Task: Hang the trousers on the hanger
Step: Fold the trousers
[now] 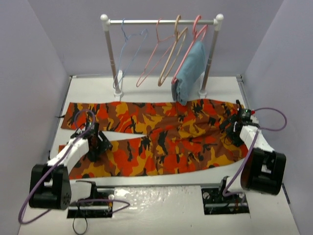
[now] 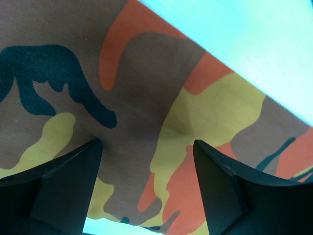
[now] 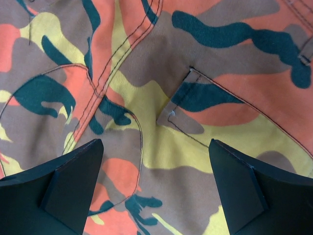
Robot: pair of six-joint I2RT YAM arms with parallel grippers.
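Table: white; both arm bases sit at its near edge.
Left gripper: over the near-left part of the table, pointing down at the near trouser leg close to its cuff end. The jaws stand partly open and hold nothing. Printed cloth fills the gap below them, with a strip of bare table showing past the leg's edge. Whether the fingertips touch the cloth cannot be told.
Right gripper: near the right edge of the table, above the seat end of the trousers. The jaws are spread wide and empty. A stitched pocket and curved seams lie below them.
Trousers: orange, red, yellow and dark camouflage print. They lie flat across the middle of the table, waist toward the right edge and both legs running to the left edge. The legs part slightly at the left, showing a sliver of table.
Rack: white rail on two posts, standing at the far edge.
Hanger: thin light-blue wire, hooked on the rail at its left end, bare, well apart from the trousers.
Other hangers: a pink one and a tan one mid-rail. Another pink one at the right carries a folded light-blue garment.
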